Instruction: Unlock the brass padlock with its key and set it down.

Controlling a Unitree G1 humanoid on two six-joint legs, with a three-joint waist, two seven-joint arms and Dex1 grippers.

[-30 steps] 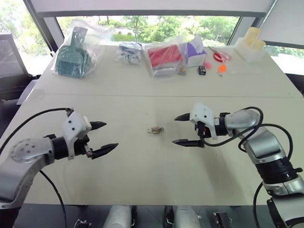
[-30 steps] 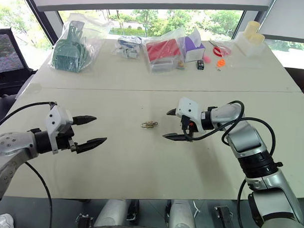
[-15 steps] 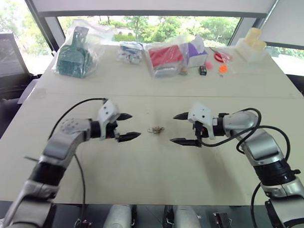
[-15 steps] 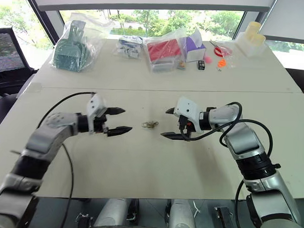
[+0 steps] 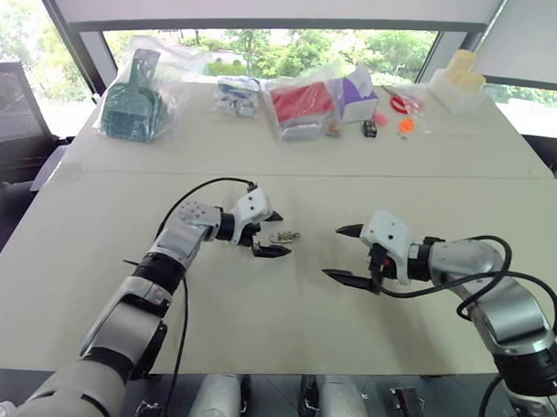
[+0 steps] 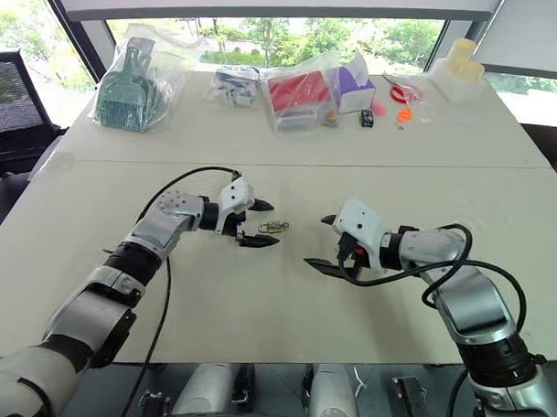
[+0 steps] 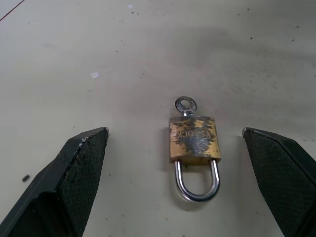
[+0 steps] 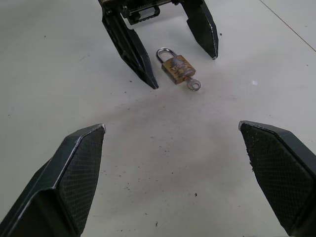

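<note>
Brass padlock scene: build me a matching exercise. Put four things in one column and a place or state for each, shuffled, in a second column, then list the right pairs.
Things:
1. brass padlock
2. key
3. left gripper
4. right gripper

Places or states:
A. open, fingers on either side of the lock, not touching it
B. sticking out of the lock body's bottom
C. lying flat on the table, shackle closed
D. open, apart from the lock

Pairs: 1-C, 2-B, 3-A, 4-D

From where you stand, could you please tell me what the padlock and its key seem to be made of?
Padlock: body looks like brass, yellow and dull with dark tarnished patches; its shackle looks like polished steel, silvery and shiny. Key: silvery metal, likely steel, seated in the body.
</note>
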